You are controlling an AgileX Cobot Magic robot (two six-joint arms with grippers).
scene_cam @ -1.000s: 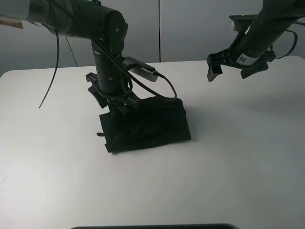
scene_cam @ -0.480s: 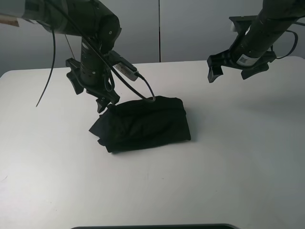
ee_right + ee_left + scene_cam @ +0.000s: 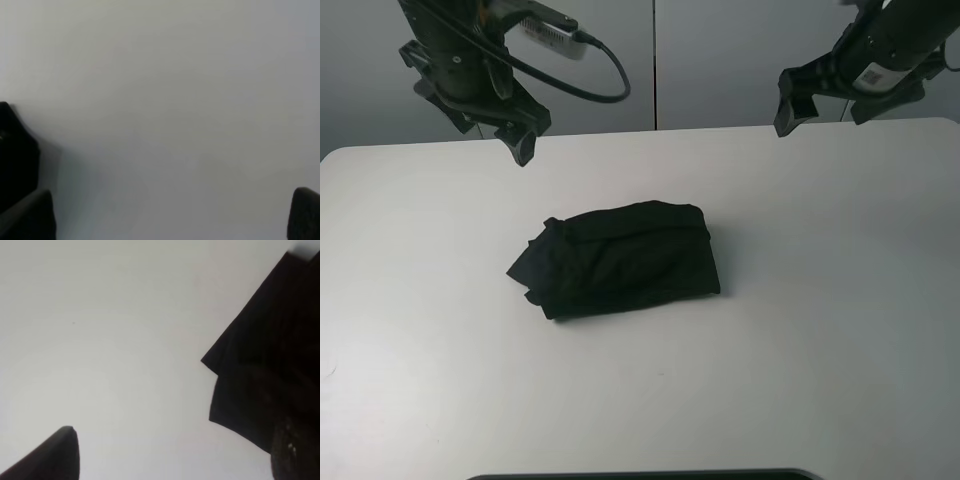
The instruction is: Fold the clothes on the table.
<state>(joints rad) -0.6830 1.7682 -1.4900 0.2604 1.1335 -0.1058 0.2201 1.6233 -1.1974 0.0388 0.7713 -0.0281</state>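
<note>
At about ten o'clock in the high view, the left gripper hangs above the far edge of the table, its fingers spread wide and holding nothing. In its wrist view both dark fingertips and a corner of black cloth show against the white top.

The clothes lie near the middle of the table, slightly toward nine o'clock, as a compact black bundle, roughly rectangular. Its edge toward three o'clock looks rounded and tidy; toward nine o'clock a loose flap or two juts out, ragged. No printed side is visible, though the cloth is so dark that individual layers are hard to tell apart.

I judge the shirt light, limp and prone to sliding on the smooth top; lifted by one corner, it would likely unfold. The loose flap at nine o'clock is the natural place to pinch, low against the table, if any tidying is wanted.

At one o'clock the right gripper hovers well clear of the bundle, fingers likewise wide apart and empty.
</note>
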